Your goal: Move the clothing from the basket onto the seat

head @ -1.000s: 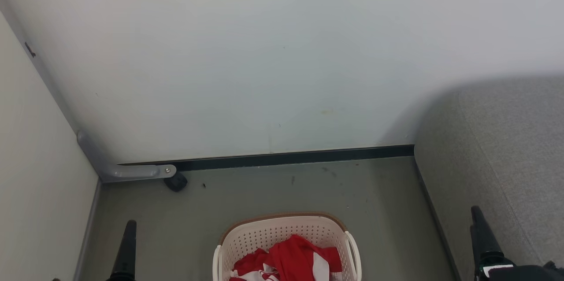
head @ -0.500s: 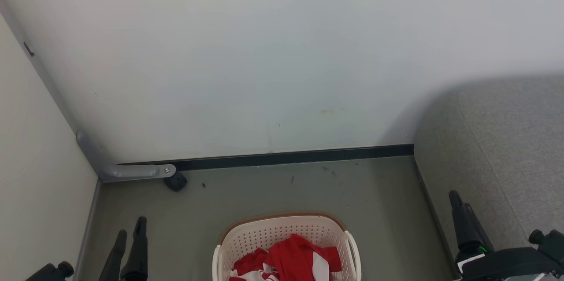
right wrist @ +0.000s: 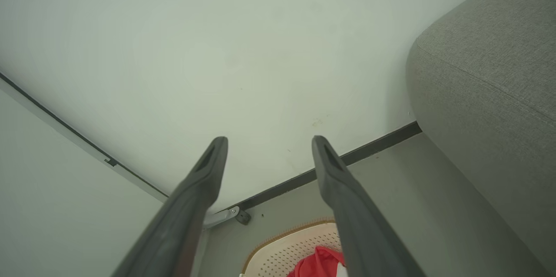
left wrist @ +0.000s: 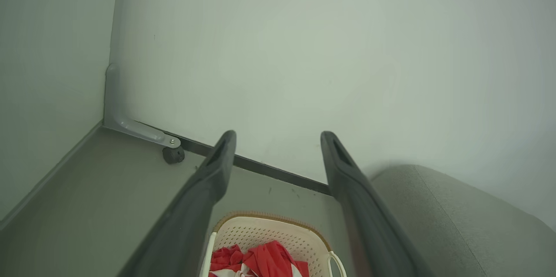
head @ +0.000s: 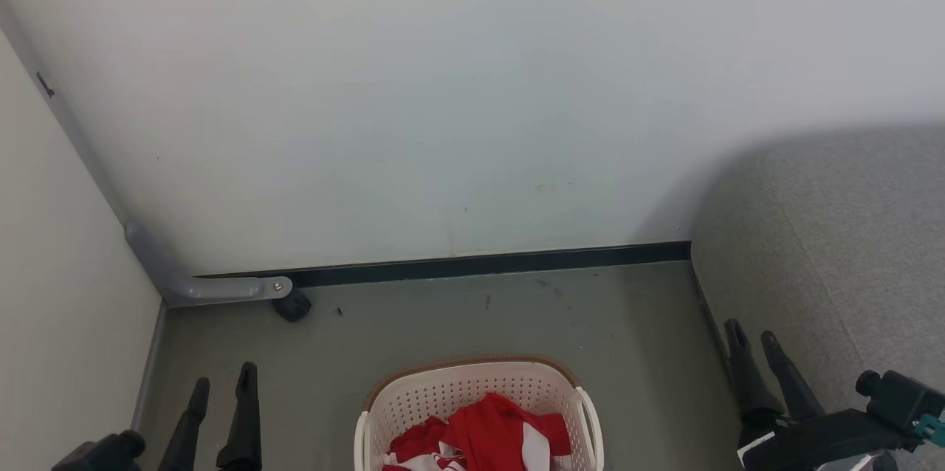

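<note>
Head view: basket (head: 472,368) sits on the floor (head: 443,316) at bottom centre, cut off by the lower edge. Red and white clothes (head: 487,434) are bunched inside it. Grey sofa (head: 849,249) is on the right against the wall (head: 443,87), apart from the basket with bare floor between. Left pincer (head: 225,376) is at lower left over the floor, left of the basket and touching nothing. Right pincer (head: 751,331) is at lower right, in front of the sofa's near edge. A grey bracket (head: 214,286) with a small black wheel (head: 292,306) sits in the wall corner, and a dark skirting strip (head: 517,261) runs along the wall base.

Left wrist view: left pincer (left wrist: 278,134) is spread wide with nothing between its fingers (left wrist: 204,199). Basket (left wrist: 265,229) shows low between them, well below the tips, with clothes (left wrist: 260,262) in it. Sofa (left wrist: 456,216) is at right, bracket (left wrist: 130,125) and wheel (left wrist: 173,154) at left.

Right wrist view: right pincer (right wrist: 269,140) is also spread wide and empty. Basket (right wrist: 295,246) is at the bottom edge, part hidden by one finger, with a bit of red clothes (right wrist: 319,264) inside. Sofa (right wrist: 491,86) fills the right side, apart from the fingers.
</note>
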You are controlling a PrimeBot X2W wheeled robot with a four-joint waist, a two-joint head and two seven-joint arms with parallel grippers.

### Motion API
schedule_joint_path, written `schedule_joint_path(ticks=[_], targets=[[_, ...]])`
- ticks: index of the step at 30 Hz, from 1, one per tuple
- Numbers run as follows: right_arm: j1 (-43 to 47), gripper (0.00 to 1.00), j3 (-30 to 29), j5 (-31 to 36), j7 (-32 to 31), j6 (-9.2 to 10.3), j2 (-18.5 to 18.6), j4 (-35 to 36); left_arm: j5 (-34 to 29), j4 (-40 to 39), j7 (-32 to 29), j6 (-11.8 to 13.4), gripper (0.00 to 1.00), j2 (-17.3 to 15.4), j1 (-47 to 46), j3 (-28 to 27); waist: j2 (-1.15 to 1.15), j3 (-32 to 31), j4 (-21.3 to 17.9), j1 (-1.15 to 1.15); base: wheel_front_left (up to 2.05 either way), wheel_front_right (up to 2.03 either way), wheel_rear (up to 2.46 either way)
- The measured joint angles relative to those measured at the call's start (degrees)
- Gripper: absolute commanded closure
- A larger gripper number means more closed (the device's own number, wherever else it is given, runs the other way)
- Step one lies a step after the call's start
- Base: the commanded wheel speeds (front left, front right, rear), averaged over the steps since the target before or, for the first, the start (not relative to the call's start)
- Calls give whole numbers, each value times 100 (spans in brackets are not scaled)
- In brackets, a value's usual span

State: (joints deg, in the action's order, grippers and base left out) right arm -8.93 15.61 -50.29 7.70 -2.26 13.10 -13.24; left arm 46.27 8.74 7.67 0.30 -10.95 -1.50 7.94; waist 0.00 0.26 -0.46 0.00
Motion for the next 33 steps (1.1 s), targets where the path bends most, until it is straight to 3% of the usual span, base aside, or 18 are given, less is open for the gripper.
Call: schedule_joint_path(ticks=[33], targets=[[-216, 0, 670, 2043, 659, 76, 226, 82, -2184, -419, 665, 281, 0, -159, 91, 280, 0, 15, -24, 0, 0, 0, 0]])
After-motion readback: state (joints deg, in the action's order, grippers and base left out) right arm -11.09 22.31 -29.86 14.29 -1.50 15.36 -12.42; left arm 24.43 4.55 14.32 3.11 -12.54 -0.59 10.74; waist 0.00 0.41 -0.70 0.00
